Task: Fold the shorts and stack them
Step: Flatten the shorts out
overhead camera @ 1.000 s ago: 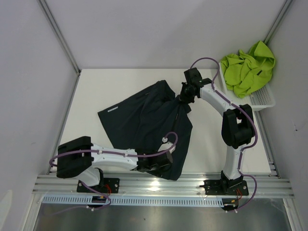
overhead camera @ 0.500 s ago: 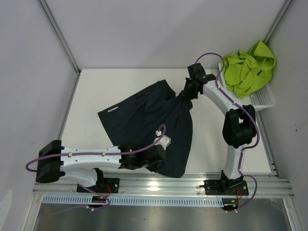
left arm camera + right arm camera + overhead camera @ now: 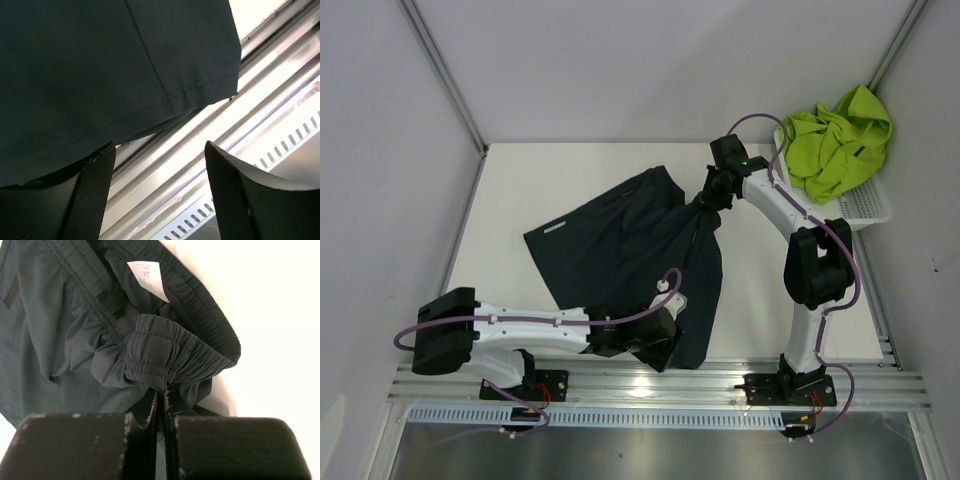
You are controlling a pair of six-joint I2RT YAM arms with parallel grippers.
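Pinching a bunched length of elastic waistband, the right tool [image 3: 161, 399] has its fingers pressed almost together on the dark navy soft-fabric shorts [image 3: 70, 320]. It holds them at their far right corner. The left tool [image 3: 159, 155] is spread wide with nothing between its fingers. It hovers at the near hem of one leg, above the ribbed aluminium rail [image 3: 210, 135] (whether one finger brushes the cloth I cannot tell).

The navy shorts lie spread and rumpled across the middle of the white table [image 3: 520, 180]. The bright lime green crumpled shorts [image 3: 830, 145] sit heaped in a white plastic mesh basket [image 3: 868, 210] at the far right.

I judge the fabric thin, light and limp, sagging from any single pinch. The thick waistband and the stitched hem corners look like the surest holds.

A white sewn tag [image 3: 147, 279] inside the waistband seems to read "XL", seen upside down; its finer print is illegible.
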